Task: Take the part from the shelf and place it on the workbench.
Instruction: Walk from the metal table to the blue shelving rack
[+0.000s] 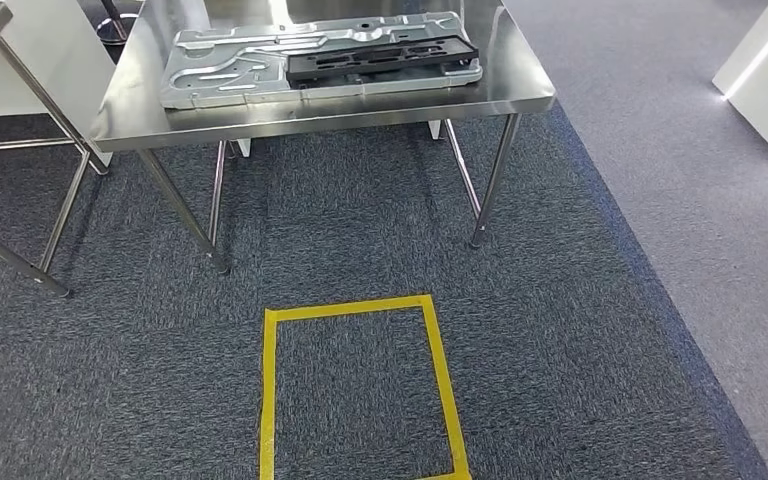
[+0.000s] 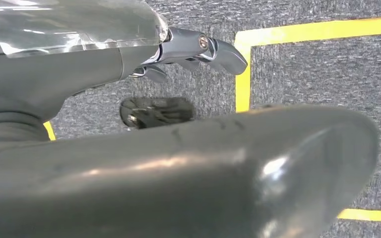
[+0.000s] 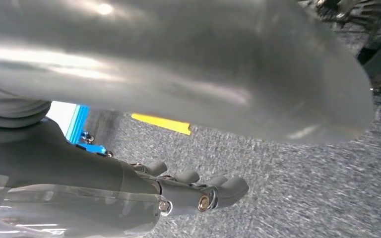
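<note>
Each hand, left hand (image 2: pixel 129 74) and right hand (image 3: pixel 144 193), has a thick glossy grey thumb, darker screw-jointed fingers (image 2: pixel 218 52) and clear plastic wrap

We count one steel workbench (image 1: pixel 520 92) carrying two parts: one silver stamped panel (image 1: pixel 222 62) and one black frame (image 1: pixel 380 62) lying on it. On the carpet we see one yellow tape square (image 1: pixel 270 400).
</note>
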`<state>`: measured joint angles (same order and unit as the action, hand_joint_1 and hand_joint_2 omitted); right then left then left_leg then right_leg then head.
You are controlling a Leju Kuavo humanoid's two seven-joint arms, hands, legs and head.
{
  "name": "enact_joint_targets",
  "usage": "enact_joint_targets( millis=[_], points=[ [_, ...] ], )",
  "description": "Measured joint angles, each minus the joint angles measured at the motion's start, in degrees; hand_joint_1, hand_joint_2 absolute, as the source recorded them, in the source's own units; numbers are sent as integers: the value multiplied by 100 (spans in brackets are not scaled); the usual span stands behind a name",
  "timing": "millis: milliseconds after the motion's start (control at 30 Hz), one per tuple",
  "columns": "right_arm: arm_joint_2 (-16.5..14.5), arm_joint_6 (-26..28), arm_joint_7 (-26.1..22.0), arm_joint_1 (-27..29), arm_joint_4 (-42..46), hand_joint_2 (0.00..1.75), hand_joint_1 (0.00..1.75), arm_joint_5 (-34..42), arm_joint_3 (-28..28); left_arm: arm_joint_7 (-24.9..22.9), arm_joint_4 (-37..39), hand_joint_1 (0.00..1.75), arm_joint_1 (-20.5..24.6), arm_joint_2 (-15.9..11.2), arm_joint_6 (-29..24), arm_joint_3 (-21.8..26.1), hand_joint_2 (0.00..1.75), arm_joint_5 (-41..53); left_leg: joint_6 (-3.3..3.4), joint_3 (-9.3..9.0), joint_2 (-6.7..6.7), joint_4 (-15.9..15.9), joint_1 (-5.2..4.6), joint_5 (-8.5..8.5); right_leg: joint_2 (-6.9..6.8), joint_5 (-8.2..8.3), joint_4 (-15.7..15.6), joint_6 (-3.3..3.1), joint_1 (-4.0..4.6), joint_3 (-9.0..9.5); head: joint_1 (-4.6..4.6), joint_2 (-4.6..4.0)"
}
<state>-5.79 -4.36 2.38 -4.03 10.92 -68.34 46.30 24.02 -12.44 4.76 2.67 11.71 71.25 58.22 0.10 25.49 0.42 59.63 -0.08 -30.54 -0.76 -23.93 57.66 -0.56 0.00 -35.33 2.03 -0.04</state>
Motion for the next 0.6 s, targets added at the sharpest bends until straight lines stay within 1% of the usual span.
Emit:
enact_joint_targets(
  millis=[33,67,100,133,167,200,233,267,300,333,367,400,433,467,500,533,567,600],
  points=[
    [-1,1,0,-4,0,0,0,-1,1,4,0,0,17,-8,4,-1,0,1,27,-196,-3,-320,-13,-108,-7,53,19,31,2,-36,-1,0],
    [-1,1,0,-6,0,0,0,-1,1,8,0,0,29,-11,7,-1,0,3,55,-272,-3,-498,-22,-159,-13,109,29,65,2,-66,-4,0],
    [3,1,1,-4,0,0,0,-1,1,10,1,0,28,-10,8,-1,0,4,88,-250,3,-532,-13,-148,-15,153,36,101,0,-94,-8,0],
    [7,1,2,-2,0,0,0,-1,1,13,2,0,26,-9,8,-1,0,6,126,-199,15,-532,-6,-95,-1,115,69,135,-9,-125,-8,0],
    [12,1,3,3,-1,0,0,0,1,14,3,0,18,-8,8,-1,0,10,171,-141,29,-539,3,-28,17,-53,183,165,-16,-168,-13,0],
    [16,2,8,8,-1,0,0,1,1,18,4,0,12,-8,7,0,0,13,205,-69,42,-542,12,44,35,-316,388,192,-24,-227,-16,0],
    [16,1,10,10,-2,0,0,2,2,24,4,0,14,-8,7,-1,0,16,231,20,48,-529,3,110,50,-645,699,214,-39,-298,-18,0],
    [16,1,12,12,-4,0,0,3,2,32,4,0,14,-9,7,-1,0,19,248,118,50,-511,-4,175,52,-924,1059,234,-49,-364,-20,0],
    [15,0,12,13,-6,0,0,3,2,40,4,0,17,-9,7,-2,0,20,250,217,50,-485,-12,237,52,-1047,1381,255,-60,-401,-20,0],
    [15,0,9,13,-8,0,0,4,2,49,4,0,19,-9,7,-2,0,21,247,323,53,-451,-19,294,52,-1028,1605,271,-72,-395,-21,0],
    [15,1,8,10,-9,0,0,6,2,58,4,0,21,-10,8,-2,0,23,237,437,55,-404,-23,345,52,-863,1658,282,-82,-307,-21,0],
    [15,2,7,7,-9,0,0,10,2,67,4,0,22,-10,10,-2,0,26,224,550,56,-350,-24,390,51,-657,1556,285,-90,-148,-21,0],
    [15,3,7,2,-8,0,0,14,2,77,4,0,24,-11,15,-3,0,32,205,657,56,-287,-24,427,52,-517,1276,277,-96,108,-21,0],
    [15,3,7,-5,-8,0,0,18,2,86,4,0,23,-11,23,-5,0,43,183,756,56,-219,-30,459,53,-501,857,258,-88,426,-21,0],
    [15,3,7,-11,-8,0,0,21,2,96,4,0,23,-11,35,-11,0,54,156,825,55,-167,-36,494,56,-594,450,227,-77,698,-18,0],
    [15,3,7,-17,-9,0,0,22,2,106,4,0,25,-11,49,-18,0,67,125,880,55,-131,-39,537,60,-707,126,190,-60,892,-18,0],
    [15,3,7,-20,-9,0,0,24,3,113,4,0,25,-11,62,-28,0,76,95,920,55,-116,-40,585,63,-785,-60,149,-38,970,-16,0],
    [14,3,9,-16,-12,0,0,26,5,118,4,0,24,-13,74,-37,0,82,62,952,52,-114,-38,633,59,-782,-108,103,-40,948,-16,0]
  ],
)
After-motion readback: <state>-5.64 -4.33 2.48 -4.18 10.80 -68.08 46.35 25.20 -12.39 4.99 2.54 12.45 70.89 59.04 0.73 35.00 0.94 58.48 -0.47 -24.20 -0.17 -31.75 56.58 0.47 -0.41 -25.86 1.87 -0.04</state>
